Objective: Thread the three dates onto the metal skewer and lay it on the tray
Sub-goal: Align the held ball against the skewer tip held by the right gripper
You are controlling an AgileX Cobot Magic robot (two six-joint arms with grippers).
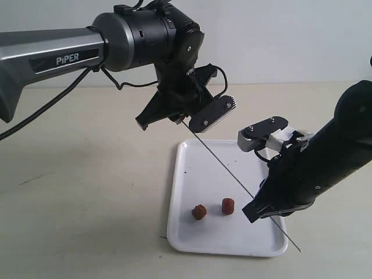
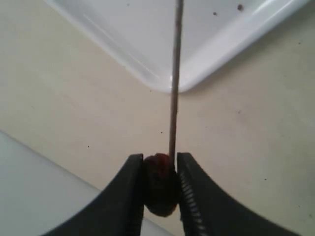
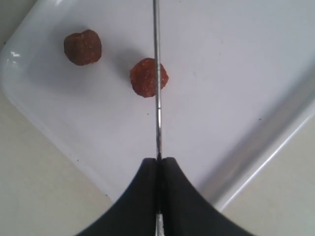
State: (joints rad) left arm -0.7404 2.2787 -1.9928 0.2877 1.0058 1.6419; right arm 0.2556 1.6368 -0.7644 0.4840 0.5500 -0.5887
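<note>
Exterior view, tray [image 1: 232, 239] holding two dates [image 1: 199, 212]

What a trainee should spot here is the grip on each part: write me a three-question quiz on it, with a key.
1. True or false: the right fingers are shut on the thin grey metal skewer.
2. What do the left fingers hold? A) a wrinkled dark-red date B) a spoon C) nothing
3. How many reddish-brown dates lie loose on the flat white rectangular tray?

Key: 1. True. 2. A. 3. Two.
</note>
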